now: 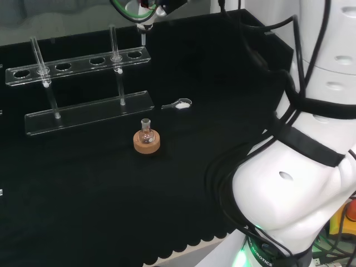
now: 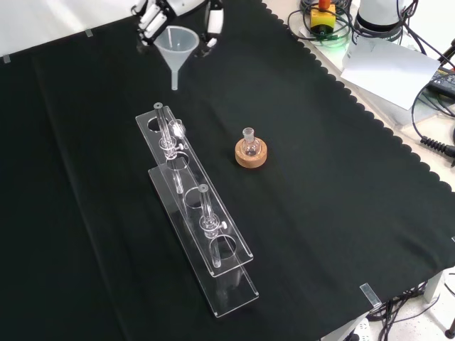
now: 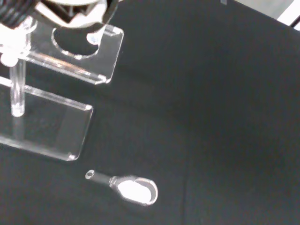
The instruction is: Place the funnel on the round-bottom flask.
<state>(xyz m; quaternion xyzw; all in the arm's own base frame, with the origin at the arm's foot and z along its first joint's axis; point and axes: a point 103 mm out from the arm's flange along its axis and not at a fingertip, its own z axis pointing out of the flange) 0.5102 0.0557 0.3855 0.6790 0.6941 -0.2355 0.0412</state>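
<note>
A robotics lab staged for chemistry work: a worktop (image 2: 341,177) draped in black cloth carries a clear test-tube rack (image 2: 195,220), a small round-bottom flask (image 2: 249,144) on a cork ring (image 2: 252,155), with cables (image 2: 434,135) trailing beside it.
</note>
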